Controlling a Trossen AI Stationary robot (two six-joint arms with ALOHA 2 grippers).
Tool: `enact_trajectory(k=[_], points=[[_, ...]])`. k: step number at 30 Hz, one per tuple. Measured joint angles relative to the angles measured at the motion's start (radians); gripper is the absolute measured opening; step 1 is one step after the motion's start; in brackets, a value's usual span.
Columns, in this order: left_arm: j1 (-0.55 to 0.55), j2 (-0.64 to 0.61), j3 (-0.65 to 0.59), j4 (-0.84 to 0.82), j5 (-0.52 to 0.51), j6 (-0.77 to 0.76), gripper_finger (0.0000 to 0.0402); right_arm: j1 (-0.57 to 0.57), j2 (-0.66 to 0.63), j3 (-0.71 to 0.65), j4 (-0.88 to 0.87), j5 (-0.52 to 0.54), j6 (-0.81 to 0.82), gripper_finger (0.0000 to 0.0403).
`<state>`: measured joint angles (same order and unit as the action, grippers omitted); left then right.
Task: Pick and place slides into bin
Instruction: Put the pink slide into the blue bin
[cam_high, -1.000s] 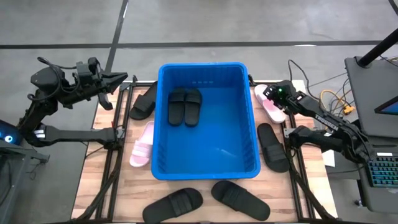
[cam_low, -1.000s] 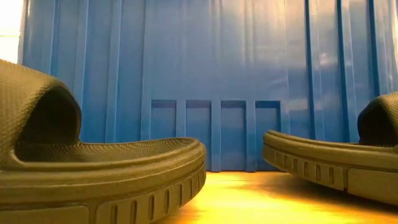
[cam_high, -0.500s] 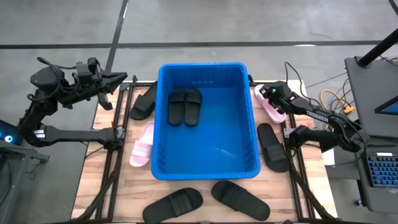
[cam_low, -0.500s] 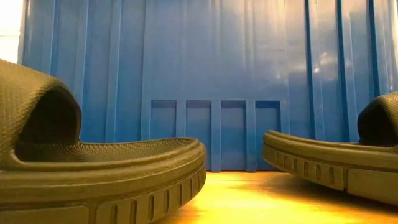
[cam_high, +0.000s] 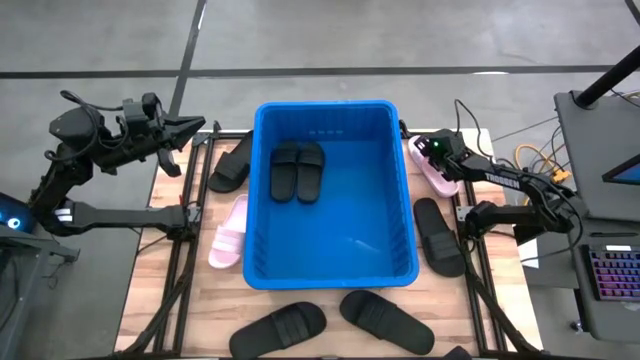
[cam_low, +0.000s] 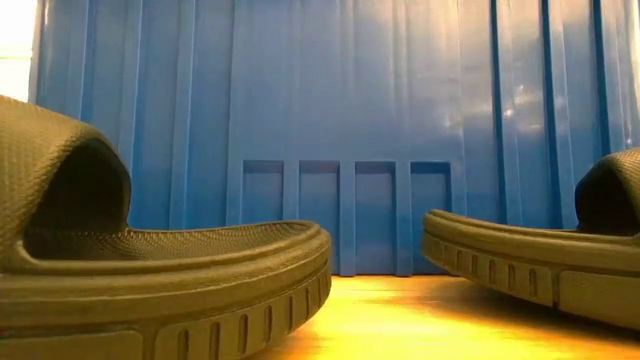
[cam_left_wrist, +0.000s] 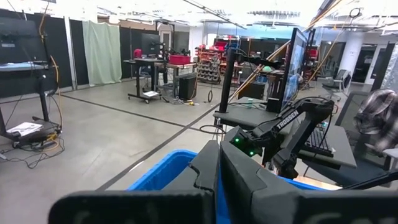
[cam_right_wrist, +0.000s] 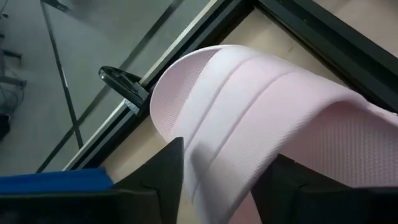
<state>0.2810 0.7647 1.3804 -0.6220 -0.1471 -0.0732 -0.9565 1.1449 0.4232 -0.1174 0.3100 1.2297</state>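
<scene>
The blue bin (cam_high: 330, 106) stands mid-table with two black slides (cam_high: 298, 170) on its floor. A pale pink slide (cam_high: 437, 170) lies on the table by the bin's far right corner. My right gripper (cam_high: 431, 150) slants down onto it and is closing on its wide ribbed strap (cam_right_wrist: 249, 106). Another pink slide (cam_high: 228, 232) and a black one (cam_high: 232, 162) lie on the table left of the bin. My left gripper (cam_high: 196, 128) is shut, held high and level beyond the bin's far left corner. My right gripper (cam_right_wrist: 224, 186) has the pink slide's strap (cam_right_wrist: 208, 158) between its two fingers (cam_right_wrist: 163, 175), one on each side of the strap's arch. The fingers slant down from the table's right side. The slide's sole lies on the table.
More black slides (cam_high: 440, 235) lie right of the bin and along the near edge (cam_high: 280, 327) (cam_high: 385, 320); the low view shows two of them (cam_low: 150, 270) in front of the bin's wall (cam_low: 330, 120). Black frame rails (cam_high: 465, 215) run beside the bin.
My right gripper has sunk toward the pink slide at the bin's far right corner and gone a little toward the bin. The slides and the bin lie as before.
</scene>
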Motion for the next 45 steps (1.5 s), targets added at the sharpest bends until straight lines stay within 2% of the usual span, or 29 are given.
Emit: enact_trajectory(k=[8, 10, 21, 28, 35, 45], points=[[0.0, 0.0, 0.0, 0.0, 0.0, 0.0, 0.0, 0.0, -0.022, 0.002, 0.001, -0.006, -0.051, 0.0031], [0.0, 0.001, 0.0, 0.0, 0.0, 0.0, 0.0, 0.0, -0.044, 0.007, 0.0, -0.01, -0.067, 0.0015], [0.0, 0.0, 0.0, 0.002, 0.0, -0.001, 0.0, 0.0, -0.26, 0.06, -0.001, -0.023, -0.16, 0.001], [0.0, 0.001, 0.0, 0.002, 0.0, 0.0, 0.0, 0.0, -0.4, 0.141, -0.005, -0.058, -0.222, 0.0009], [0.0, 0.011, 0.0, 0.004, 0.0, 0.0, 0.0, 0.0, -0.452, 0.263, -0.004, -0.238, -0.281, 0.0009], [0.0, 0.014, 0.0, 0.004, -0.016, 0.001, 0.0, 0.016, -0.391, 0.455, 0.01, -0.59, -0.228, 0.0009]])
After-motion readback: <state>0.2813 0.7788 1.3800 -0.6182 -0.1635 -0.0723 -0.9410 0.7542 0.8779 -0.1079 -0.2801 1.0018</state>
